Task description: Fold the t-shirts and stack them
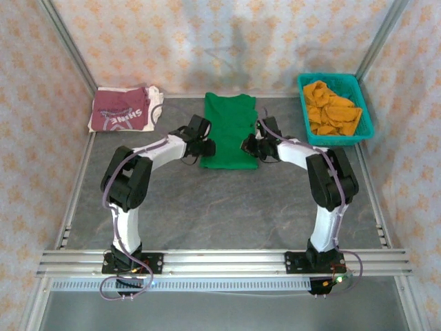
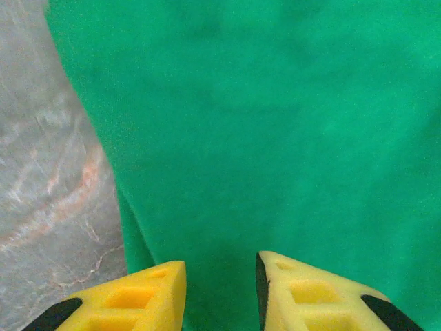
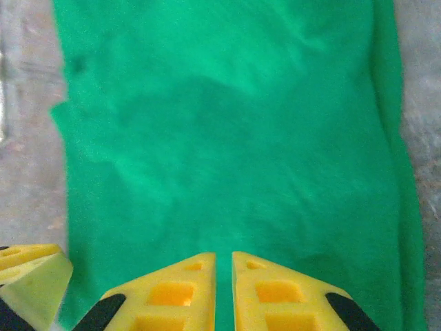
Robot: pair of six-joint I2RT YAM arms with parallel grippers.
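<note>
Green tee lies flat on the surface, centre-far, folded into a long narrow strip running near to far. Near end is square, far end is a bit rumpled.

Maroon tee is at far left against the back wall. It's a loose fold with white lettering up and white trim showing on its right side, well apart from the green one.

Teal basket sits in the far right corner with orange cloth piled inside.

Both arms reach in to the near end of the green tee, one per side.

Left hand is at the tee's left near edge. In the left wrist view, the yellow fingers stand apart with a clear gap, so it's open. Green cloth lies below them, with its left edge and grey surface alongside. Nothing is clamped.

Right hand is at the right near edge. In the right wrist view, the fingers are almost together with only a thin slit between them, green behind it. Can't tell if cloth is pinched or if it's just hanging over the tee. The cloth there is lightly wrinkled.
</note>
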